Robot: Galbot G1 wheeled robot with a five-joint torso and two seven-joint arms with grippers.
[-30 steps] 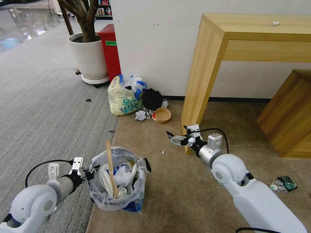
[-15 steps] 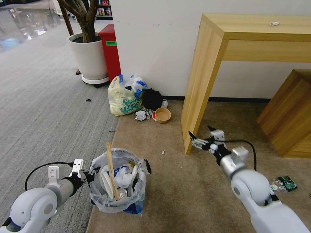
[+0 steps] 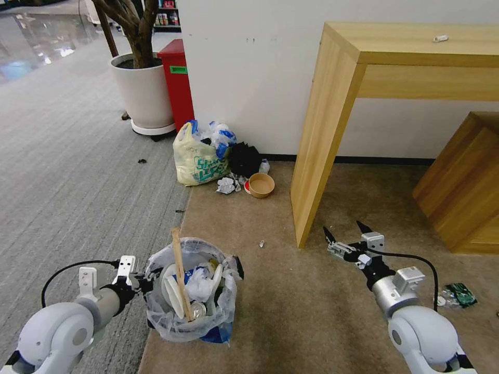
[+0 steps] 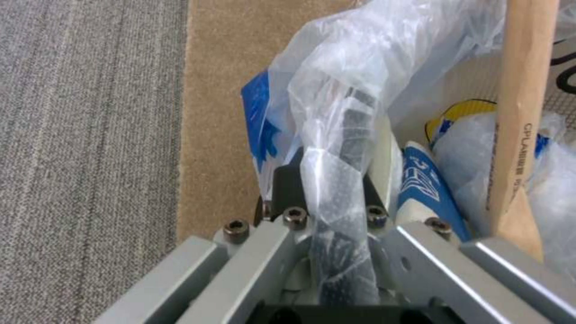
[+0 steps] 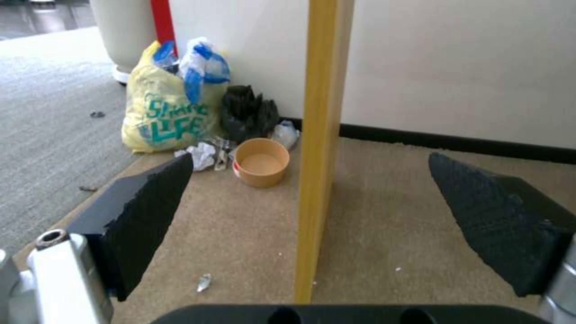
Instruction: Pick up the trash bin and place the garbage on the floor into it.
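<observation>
The trash bin [image 3: 189, 311], black with a crinkly bag liner, stands at the beige carpet's left edge, with a wooden stick [image 3: 180, 272], a blue-white cup [image 4: 429, 184] and white litter inside. My left gripper [image 3: 145, 283] is shut on its near rim [image 4: 351, 135], through the plastic. My right gripper [image 3: 345, 235] hovers open and empty just right of the table leg [image 3: 314, 156]; its fingers [image 5: 150, 211] stand wide apart. Garbage on the floor [image 3: 312, 311]: a tan bowl [image 3: 260, 184] with red outside, crumpled paper [image 3: 225, 185], a small scrap [image 3: 261, 243] and a crushed bottle [image 3: 457, 294].
A yellowish shopping bag [image 3: 199, 158] and a black bag [image 3: 244, 158] lean on the wall. A potted tree [image 3: 143, 93] and a red box [image 3: 178, 83] stand behind. The wooden table [image 3: 416, 47] and a wooden cabinet [image 3: 462, 182] bound the right side. Grey ribbed carpet [image 3: 67, 171] lies left.
My right arm has drawn back and to the right, from in front of the table leg to its right side, gripper open throughout. The left gripper and bin have stayed put.
</observation>
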